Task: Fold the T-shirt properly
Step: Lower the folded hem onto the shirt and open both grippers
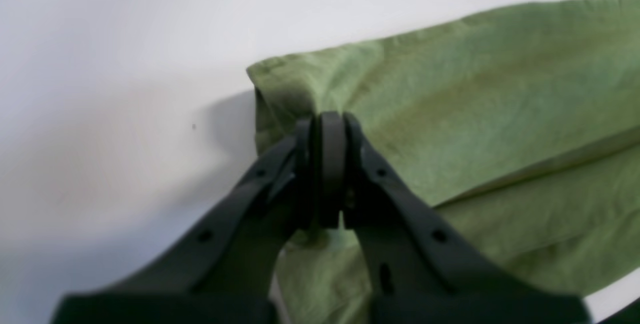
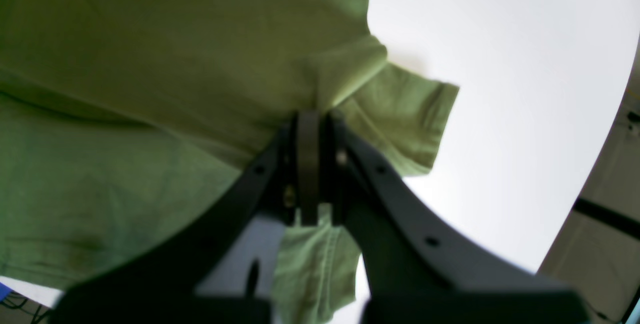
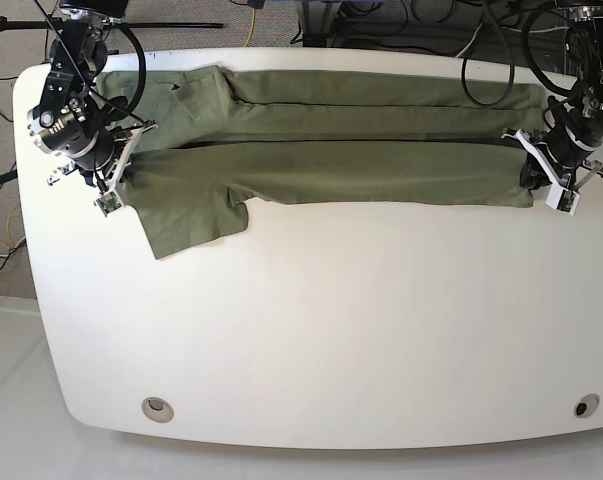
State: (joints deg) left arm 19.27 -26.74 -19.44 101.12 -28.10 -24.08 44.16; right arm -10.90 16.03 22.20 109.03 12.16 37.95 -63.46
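Gripping the T-shirt, both hands stretch it across the table.

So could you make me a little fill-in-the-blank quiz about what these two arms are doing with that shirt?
1. The T-shirt is coloured ____.
2. It lies on a ____ table.
3. The left end effector and the right end effector are both ____ on the cloth.
4. One short sleeve lies flat near the ____ end effector.

Missing words: green; white; shut; right
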